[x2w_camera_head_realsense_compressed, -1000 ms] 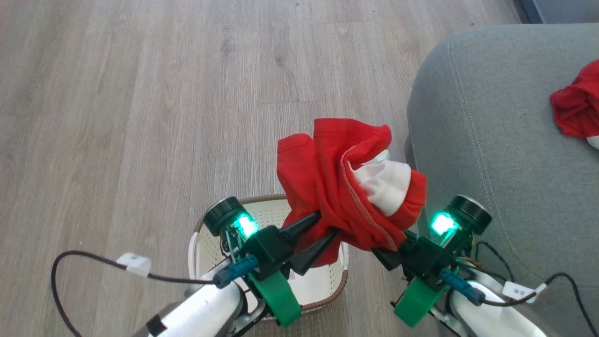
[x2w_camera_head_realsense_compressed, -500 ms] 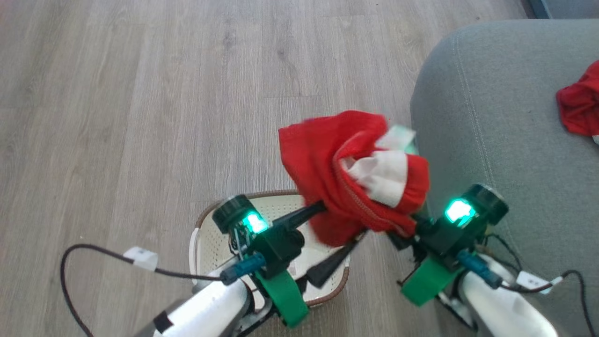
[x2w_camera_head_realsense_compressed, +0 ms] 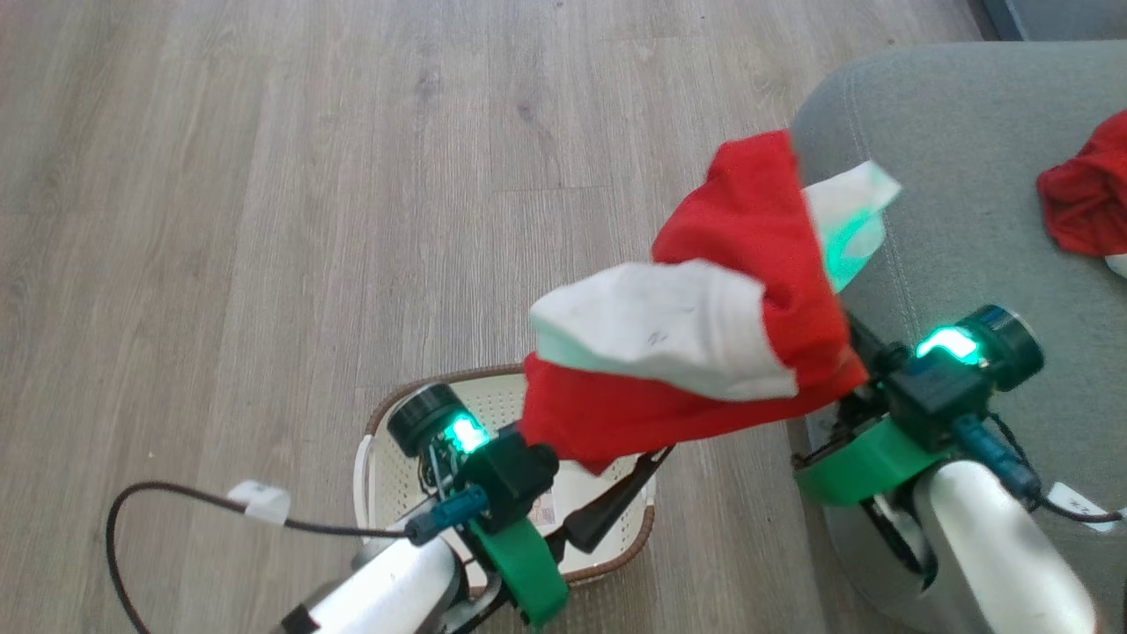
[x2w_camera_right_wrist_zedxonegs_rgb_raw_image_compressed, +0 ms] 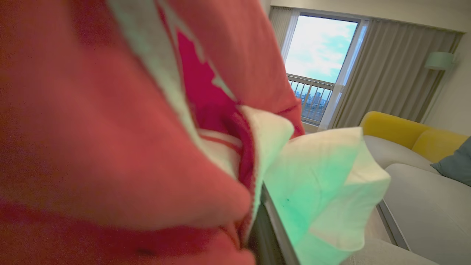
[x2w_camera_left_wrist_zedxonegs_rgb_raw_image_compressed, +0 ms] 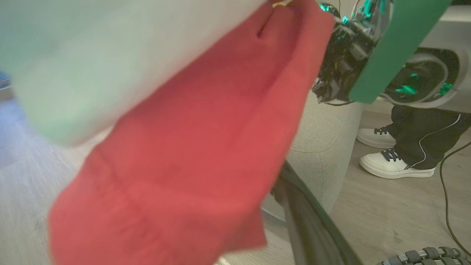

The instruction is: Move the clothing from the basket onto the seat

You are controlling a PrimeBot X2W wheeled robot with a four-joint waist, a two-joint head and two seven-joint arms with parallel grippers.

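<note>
a: basket (x2w_camera_head_realsense_compressed: 377, 440) first: one cream tub, near us on the wood floor (x2w_camera_head_realsense_compressed: 220, 220), left of the seat. inside it i see its perforated bottom and one paper label (x2w_camera_head_realsense_compressed: 548, 511).
b: and the reds? i count two.
a: two it is. one red garment (x2w_camera_head_realsense_compressed: 748, 238) hangs in the air between basket and seat, white panels showing, its far end over the seat's left edge. the other red garment (x2w_camera_head_realsense_compressed: 1079, 198) lies on the one grey seat (x2w_camera_head_realsense_compressed: 968, 220), far right.
b: grippers?
a: right gripper (x2w_camera_head_realsense_compressed: 858, 365) pinches the raised garment, fingertips buried in cloth. left gripper (x2w_camera_head_realsense_compressed: 616, 467) sits over the basket, fingers splayed wide, clamping nothing. the cloth covers one finger.
b: left wrist view gives two white shoes (x2w_camera_left_wrist_zedxonegs_rgb_raw_image_compressed: 395, 165), a person standing beside the seat.
</note>
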